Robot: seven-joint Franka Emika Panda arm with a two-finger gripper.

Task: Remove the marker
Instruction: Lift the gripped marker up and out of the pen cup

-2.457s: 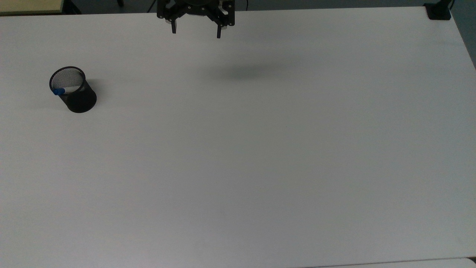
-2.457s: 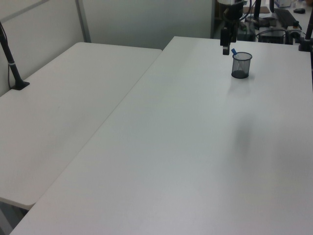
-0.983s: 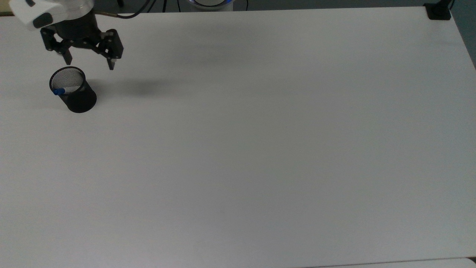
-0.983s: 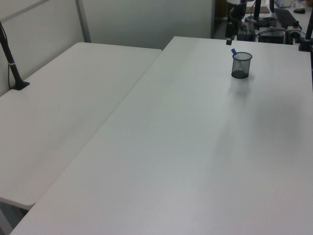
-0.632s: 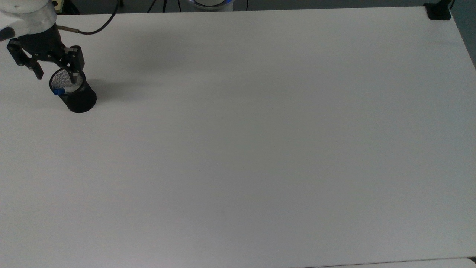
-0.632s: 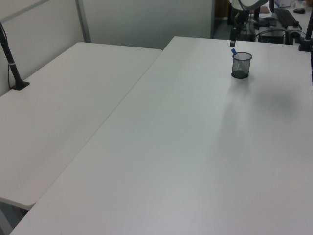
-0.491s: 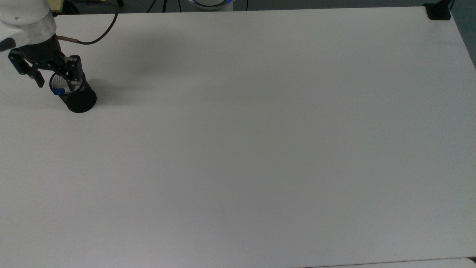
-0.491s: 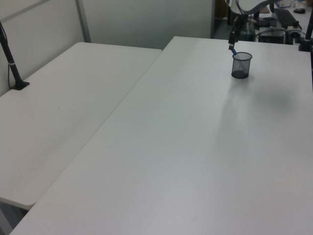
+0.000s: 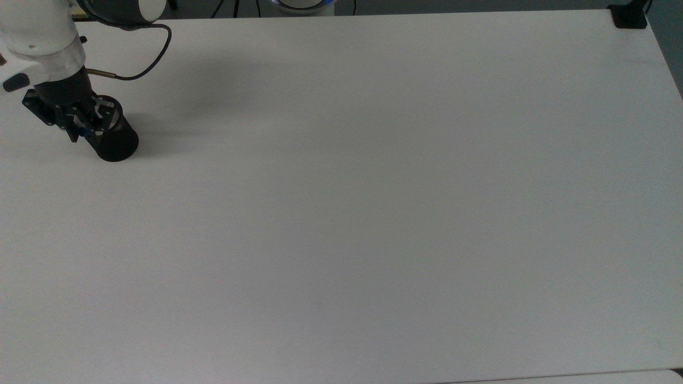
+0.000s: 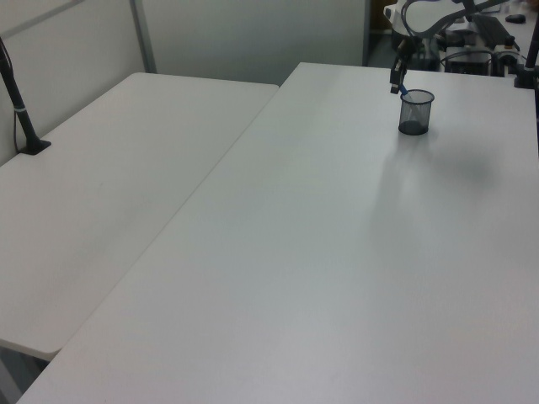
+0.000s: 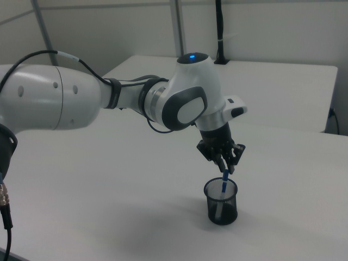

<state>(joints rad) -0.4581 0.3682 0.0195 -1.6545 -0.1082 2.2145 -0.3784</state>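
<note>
A black mesh cup [image 9: 114, 143] stands near the top view's left edge, on the white table [image 9: 352, 202]. The marker [image 11: 224, 182], white with a blue cap, leans inside the cup [image 11: 221, 205] with its cap poking above the rim. My gripper [image 11: 225, 167] points down right over the cup mouth. It is open, and its fingertips straddle the marker's blue cap without pressing on it. In the top view the gripper [image 9: 85, 126] covers most of the cup opening. In the left view the gripper [image 10: 396, 83] hangs just above the cup [image 10: 415, 114].
A second white table [image 10: 118, 185] adjoins on the left view's left. A black clamp post [image 9: 629, 16] sits at the top view's far right corner. Broad bare tabletop spreads to the top view's right of the cup.
The gripper travelled from the table's far middle to the top view's left. It came down to just above the cup mouth, around the marker's cap.
</note>
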